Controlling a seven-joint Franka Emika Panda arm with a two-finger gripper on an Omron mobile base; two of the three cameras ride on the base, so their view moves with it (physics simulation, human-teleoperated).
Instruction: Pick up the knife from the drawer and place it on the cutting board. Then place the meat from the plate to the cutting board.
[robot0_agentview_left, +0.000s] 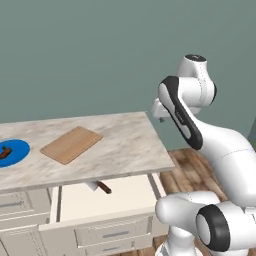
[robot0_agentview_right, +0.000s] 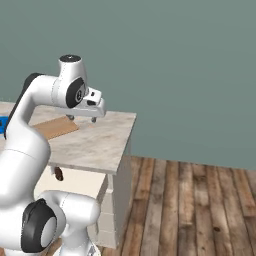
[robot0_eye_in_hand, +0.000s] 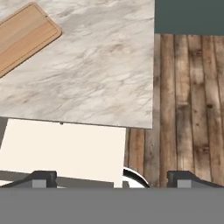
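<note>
**Hand view: jaws spread wide, nothing between them**

Hand view first: we see the gripper with its two dark fingertips far apart at the bottom, released and empty. Below it lies the marble counter, with the pulled-out drawer showing its pale inside. The cutting board sits toward the counter's far corner, bare.

From the left base view we note the knife in the drawer, its brown handle poking out from under the counter edge, blade mostly hidden. The board lies flat on the counter; beside it, apart, the blue plate carries the meat. Wooden floor runs to the right.
</note>
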